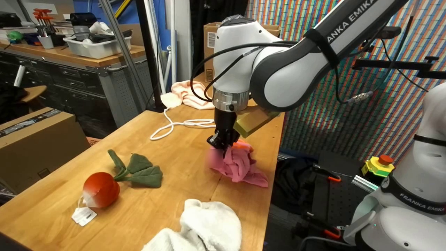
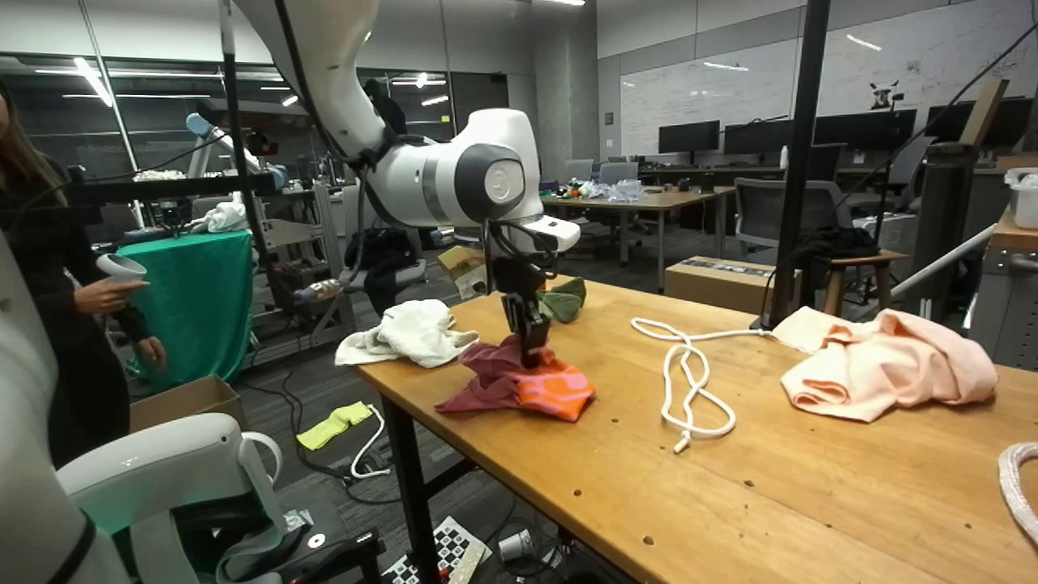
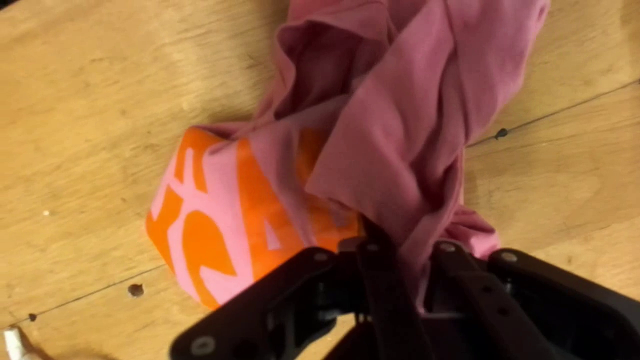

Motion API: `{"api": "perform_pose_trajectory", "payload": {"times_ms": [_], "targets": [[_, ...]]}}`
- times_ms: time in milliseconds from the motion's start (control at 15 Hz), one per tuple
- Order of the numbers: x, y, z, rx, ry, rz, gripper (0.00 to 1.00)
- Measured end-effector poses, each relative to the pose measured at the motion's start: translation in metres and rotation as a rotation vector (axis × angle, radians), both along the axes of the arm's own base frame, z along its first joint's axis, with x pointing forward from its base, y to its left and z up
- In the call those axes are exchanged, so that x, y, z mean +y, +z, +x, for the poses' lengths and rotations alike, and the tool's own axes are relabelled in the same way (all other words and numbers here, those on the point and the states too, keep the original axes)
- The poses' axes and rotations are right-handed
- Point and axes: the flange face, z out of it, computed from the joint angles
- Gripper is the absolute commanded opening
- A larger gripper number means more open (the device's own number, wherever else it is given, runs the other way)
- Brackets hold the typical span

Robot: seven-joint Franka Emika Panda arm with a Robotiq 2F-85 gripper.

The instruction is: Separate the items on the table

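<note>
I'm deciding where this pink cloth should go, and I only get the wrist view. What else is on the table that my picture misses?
Observer: A white towel. In an exterior view, some of the table shows between it and the pink cloth.
Operator: Good to know. What else should I keep clear of?
Observer: A red ball toy, lying with its green leaves on the side nearer the pink cloth.
Operator: Anything more?
Observer: Yes. In both exterior views, a thin white rope lies in loops between the pink cloth and a peach cloth.
</note>
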Motion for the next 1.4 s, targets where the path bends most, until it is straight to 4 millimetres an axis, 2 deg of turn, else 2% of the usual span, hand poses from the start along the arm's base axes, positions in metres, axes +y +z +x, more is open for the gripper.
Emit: {"api": "perform_pose_trajectory", "payload": {"times_ms": [267,467,800,1067,1400], "targets": [[0.0,0.003,0.0,0.015,0.0,0.002,0.79],[0.005,0.017,-0.002,0.055,0.022,0.009,0.99],[0.013,0.068,-0.003,0.095,0.087,0.013,1.0],[0.017,0.109,0.007,0.039,0.119,0.027,1.0],[0.017,0.126,0.029,-0.023,0.11,0.052,1.0]]}}
